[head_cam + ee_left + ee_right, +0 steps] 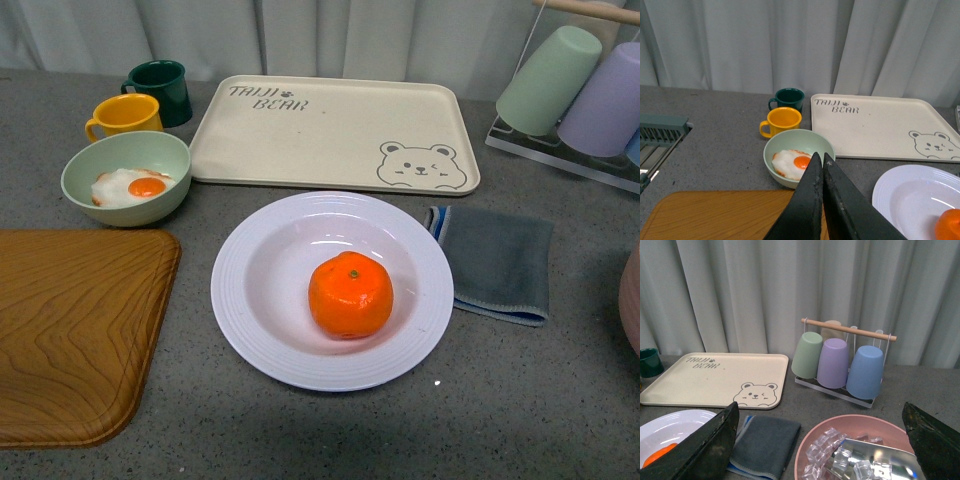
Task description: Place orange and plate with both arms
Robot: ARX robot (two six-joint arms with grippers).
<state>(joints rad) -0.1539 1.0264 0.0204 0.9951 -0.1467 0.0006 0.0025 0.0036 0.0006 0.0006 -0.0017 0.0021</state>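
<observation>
Running across the far left corner of the tray (330,130) in the front view is the writing "TAIJI BEAR", and a bear face is showing at its near right corner. One orange (350,294) is sitting inside one plate (240,300), just near of the tray. A cloth (497,262) is lying just right of the plate and a wooden tray (75,335) is lying to its left. Beyond that, one bowl (100,205) is holding one egg (130,187), with a yellow mug (125,116) and a green mug (160,90) behind it. No arm is showing here.

From the left wrist, the left gripper (819,157) is showing clenched, its fingers pressing together with nothing between them, and it is partly covering the bowl. The same writing is reading clearly on the tray. The plate and orange are peeking in at one corner, and a grey rack (660,132) is showing at the other side.

From the right wrist, the right gripper (820,407) is gaping wide and grasping nothing. Between its fingers a pink bowl (810,440) is holding ice (825,452) and a scoop (880,460). Behind it, four cups (834,362) are hanging upside down on a rack (850,329): green, purple, blue and beige.
</observation>
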